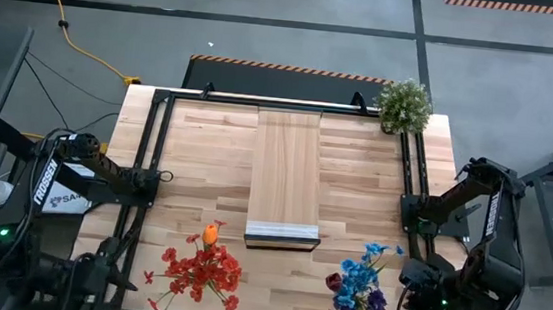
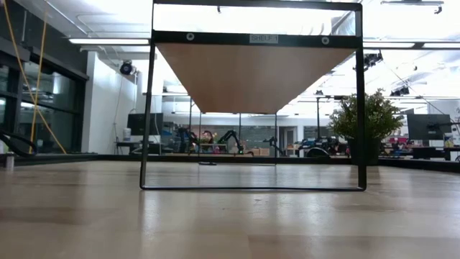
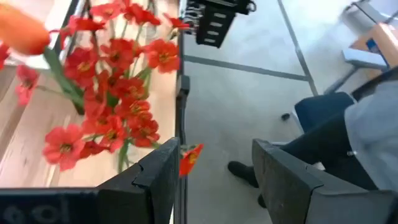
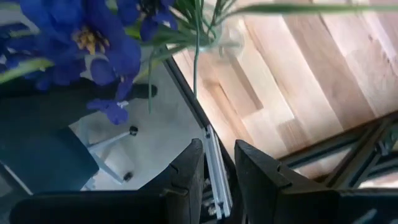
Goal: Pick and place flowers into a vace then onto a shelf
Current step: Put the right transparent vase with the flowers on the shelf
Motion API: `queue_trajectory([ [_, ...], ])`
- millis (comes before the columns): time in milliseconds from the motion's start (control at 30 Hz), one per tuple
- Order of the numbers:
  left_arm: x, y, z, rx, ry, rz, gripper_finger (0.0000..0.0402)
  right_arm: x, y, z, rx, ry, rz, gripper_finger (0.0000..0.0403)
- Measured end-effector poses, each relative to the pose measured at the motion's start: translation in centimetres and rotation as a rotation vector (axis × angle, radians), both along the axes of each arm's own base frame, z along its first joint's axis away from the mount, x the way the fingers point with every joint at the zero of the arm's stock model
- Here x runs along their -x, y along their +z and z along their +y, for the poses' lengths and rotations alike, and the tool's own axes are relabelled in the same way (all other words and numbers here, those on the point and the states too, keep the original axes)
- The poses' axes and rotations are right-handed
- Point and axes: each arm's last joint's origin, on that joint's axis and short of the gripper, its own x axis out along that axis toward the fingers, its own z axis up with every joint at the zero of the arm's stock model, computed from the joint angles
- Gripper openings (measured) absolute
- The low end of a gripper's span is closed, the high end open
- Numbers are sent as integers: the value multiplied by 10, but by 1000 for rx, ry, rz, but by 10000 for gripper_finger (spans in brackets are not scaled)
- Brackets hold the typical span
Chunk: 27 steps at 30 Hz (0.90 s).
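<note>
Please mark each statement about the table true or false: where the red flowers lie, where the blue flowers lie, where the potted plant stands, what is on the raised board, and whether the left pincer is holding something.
1. The red flowers lie near the table's left front corner. True.
2. The blue and purple flowers lie on the raised light-wood shelf. False: they lie on the slatted tabletop, right front.
3. The bushy pale-green potted plant stands at the far right corner. True.
4. The left pincer holds a flower. False: it is open, empty.
</note>
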Motion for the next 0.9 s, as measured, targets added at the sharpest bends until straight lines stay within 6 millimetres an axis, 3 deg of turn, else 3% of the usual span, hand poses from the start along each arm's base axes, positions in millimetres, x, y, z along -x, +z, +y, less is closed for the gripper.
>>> queue_trajectory([
  [233, 3, -4, 7, -46, 34, 22, 232, -1, 0, -2, 34, 3, -36, 83],
  [467, 0, -6, 21, -214, 46, -14, 232, -1, 0, -2, 49, 4, -53, 83],
  [900, 5, 20, 59, -275, -56, -108, 232, -3, -1, -5, 67, -3, -59, 83],
])
